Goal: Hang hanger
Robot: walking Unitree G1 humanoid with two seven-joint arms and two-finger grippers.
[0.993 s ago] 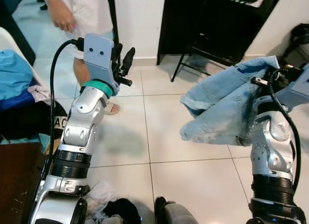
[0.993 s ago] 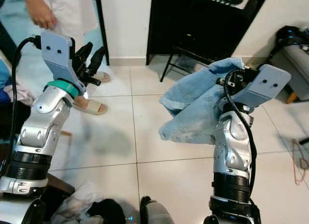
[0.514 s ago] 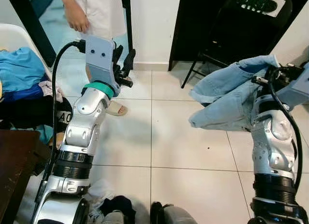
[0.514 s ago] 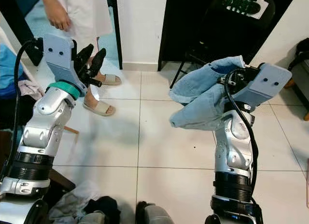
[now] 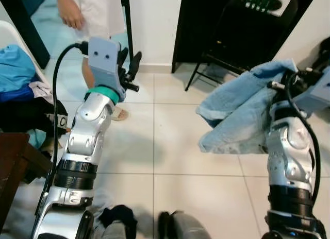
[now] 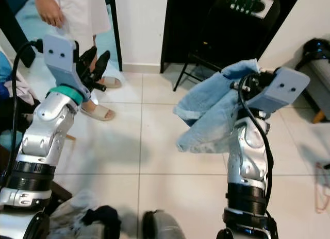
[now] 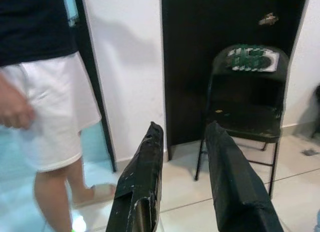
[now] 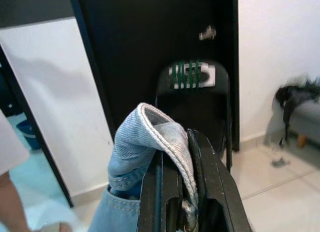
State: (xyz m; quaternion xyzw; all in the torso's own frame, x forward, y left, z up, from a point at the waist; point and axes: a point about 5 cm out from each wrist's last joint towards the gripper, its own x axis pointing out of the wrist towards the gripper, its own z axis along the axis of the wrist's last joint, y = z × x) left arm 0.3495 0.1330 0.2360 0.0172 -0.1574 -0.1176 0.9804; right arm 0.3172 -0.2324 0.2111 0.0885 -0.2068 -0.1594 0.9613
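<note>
We see the right gripper [image 8: 182,192] closed on a light blue denim garment [image 6: 211,113], a fold of the cloth pinched between its two black fingers [image 8: 210,182], and the rest of the cloth hangs in front of the right arm above the white tile floor [image 5: 154,141]. The left gripper [image 7: 182,187] is raised and holds nothing; its fingers stand a moderate gap apart. Behind both grippers stands a black folding chair [image 7: 245,107] against a dark doorway, and on its back is a white label with green marks [image 7: 251,59], but we cannot read any writing on it. A person [image 7: 45,102] in white shorts and sandals stands just beside the left gripper. In the right eye view a thin pink hanger [image 6: 323,186] lies on the floor at the far right edge, well apart from both grippers. In the left eye view a pile of blue and dark clothes [image 5: 20,89] lies at the left, and a white strip with letters on the dark cloth is too small to read. The right wrist view shows a dark bundle on a grey seat [image 8: 300,109] near the wall.
</note>
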